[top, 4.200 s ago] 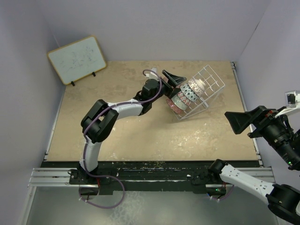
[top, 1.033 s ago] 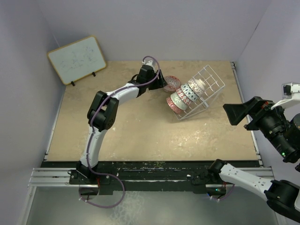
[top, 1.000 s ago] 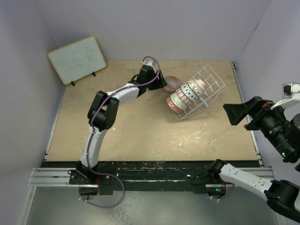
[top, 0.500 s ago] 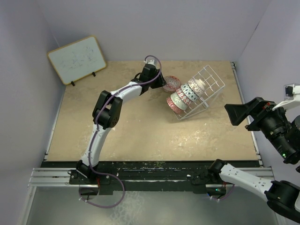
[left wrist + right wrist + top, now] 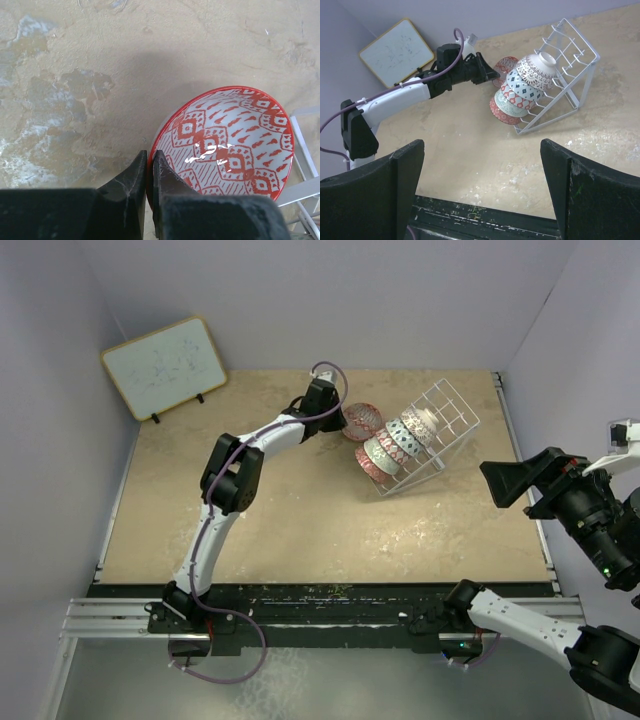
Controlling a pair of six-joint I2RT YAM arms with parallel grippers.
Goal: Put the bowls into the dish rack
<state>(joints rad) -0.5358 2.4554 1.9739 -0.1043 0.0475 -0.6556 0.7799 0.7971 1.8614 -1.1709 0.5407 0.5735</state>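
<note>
We are reaching far across the table (image 5: 280, 530), and our left gripper (image 5: 150, 167) is pinching the rim of the red bowl (image 5: 230, 145). Its fingers (image 5: 131, 182) are pressing nearly together, with only the bowl's edge between them. The red bowl is tilting up on its side, its patterned inside facing the wrist camera, just beside the left end of the dish rack (image 5: 445, 415). We cannot tell whether it is touching the rack or resting on the table. The rack is leaning at a tilt on the far right part of the table, and the other bowls (image 5: 392, 447) are standing on edge inside it in a close row, one behind another. Our right gripper (image 5: 481, 160) is hanging well apart from all this, out by the table's right edge, with its fingers spreading wide and gripping nothing. A whiteboard (image 5: 163, 366) is leaning in the far left corner
</note>
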